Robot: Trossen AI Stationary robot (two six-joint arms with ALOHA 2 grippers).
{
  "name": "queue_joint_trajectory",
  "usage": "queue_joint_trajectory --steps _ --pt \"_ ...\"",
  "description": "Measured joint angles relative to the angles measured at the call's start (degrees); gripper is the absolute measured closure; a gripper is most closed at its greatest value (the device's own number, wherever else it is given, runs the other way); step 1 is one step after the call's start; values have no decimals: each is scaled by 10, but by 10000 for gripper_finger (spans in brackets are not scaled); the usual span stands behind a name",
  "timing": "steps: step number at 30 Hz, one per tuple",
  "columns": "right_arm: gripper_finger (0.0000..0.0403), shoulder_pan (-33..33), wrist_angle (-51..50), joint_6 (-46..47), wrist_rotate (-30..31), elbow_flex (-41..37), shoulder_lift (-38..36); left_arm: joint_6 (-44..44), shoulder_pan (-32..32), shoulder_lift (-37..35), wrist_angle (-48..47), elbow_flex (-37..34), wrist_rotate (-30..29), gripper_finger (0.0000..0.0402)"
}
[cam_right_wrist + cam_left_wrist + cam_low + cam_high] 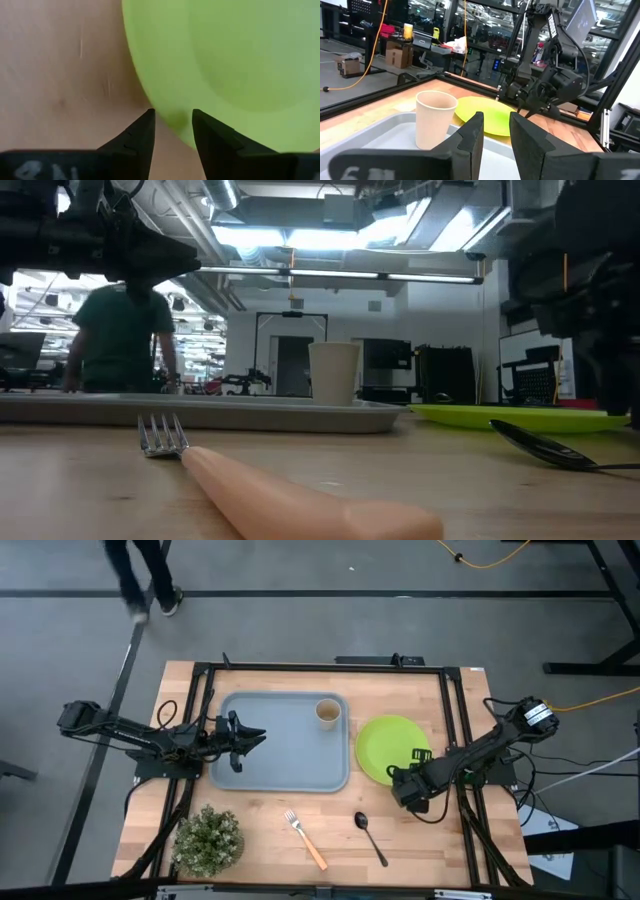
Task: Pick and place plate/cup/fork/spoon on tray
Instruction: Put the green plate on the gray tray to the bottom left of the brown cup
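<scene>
The lime-green plate [385,743] lies flat on the wooden table, right of the grey-blue tray [270,760]. The beige cup [328,712] stands upright in the tray's far right corner. The orange-handled fork [305,837] and the dark spoon [370,837] lie on the table nearer the front edge. My right gripper [400,780] is open at the plate's near right rim; in the right wrist view [173,117] its fingers point down, one on each side of the rim [170,120]. I cannot tell whether they touch it. My left gripper [258,735] is open and empty above the tray's left part, pointing toward the cup [435,120].
A small potted plant [208,838] stands at the table's near left corner. A black frame [452,720] runs around the work area. A person [120,330] stands beyond the table's far left side.
</scene>
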Motion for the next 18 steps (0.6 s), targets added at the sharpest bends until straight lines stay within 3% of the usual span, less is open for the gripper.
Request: queue_joint_trajectory --steps 13,18 --pt "267 0 35 -5 32 -17 -1 0 0 0 0 0 0 315" --pt "267 0 70 -47 51 -17 -1 0 0 0 0 0 0 315"
